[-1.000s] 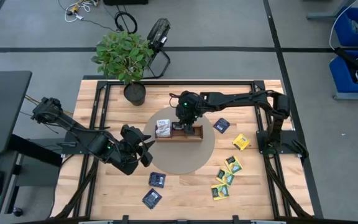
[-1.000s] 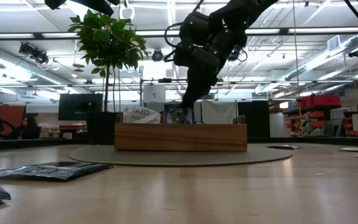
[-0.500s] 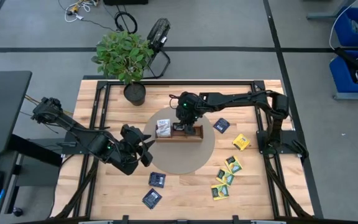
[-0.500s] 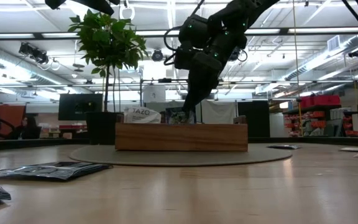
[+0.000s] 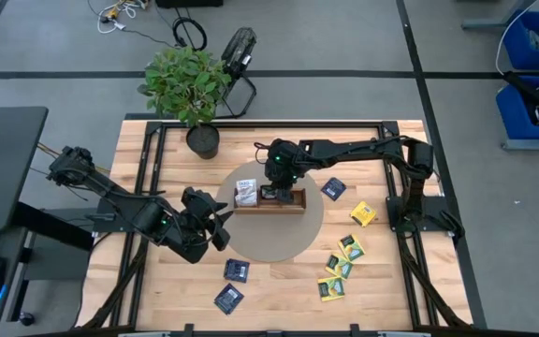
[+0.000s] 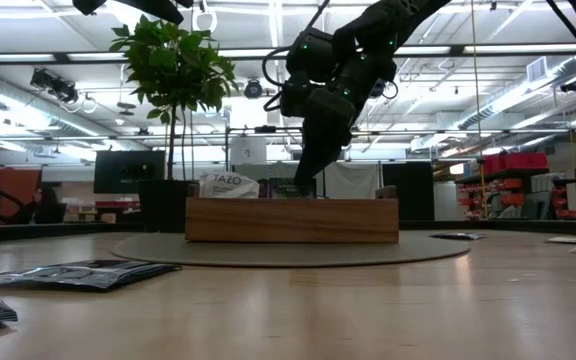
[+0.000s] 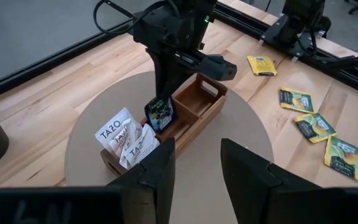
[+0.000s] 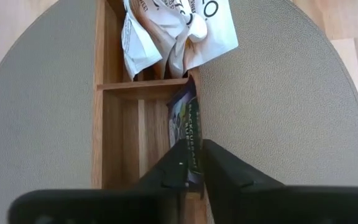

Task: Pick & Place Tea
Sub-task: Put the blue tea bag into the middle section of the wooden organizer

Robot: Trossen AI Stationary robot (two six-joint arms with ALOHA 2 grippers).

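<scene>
My right gripper point(image 5: 272, 187) is over the middle compartment of the brown wooden tray point(image 6: 288, 220) on the round mat point(image 5: 269, 245). It is opening around a dark blue tea packet point(image 8: 185, 124), which stands on edge in that compartment. Several white-faced packets point(image 5: 245, 193) lean in the tray's left compartment. My left gripper point(image 5: 219, 225) hovers open and empty over the mat's near-left rim. Loose dark blue packets point(image 5: 237, 271) and yellow-green ones point(image 5: 340, 267) lie flat on the table. My right gripper is opening with the dark blue packet's upper edge point(image 8: 192, 158) between its two fingers. The fingers come from above, slanting down from the far right. The packet stands upright below them, along the compartment's long wall, its lower part down inside the tray point(image 7: 160, 115).
A potted plant point(image 5: 190, 84) stands at the far left of the table. One dark blue packet point(image 5: 333, 188) and one yellow packet point(image 5: 363, 213) lie to the right of the mat. Black frame rails point(image 5: 410, 201) run along the table's sides.
My right gripper has stayed at about the same height above the tray. The dark blue packet has stayed in the middle compartment and shows lower above the tray's rim than before.
</scene>
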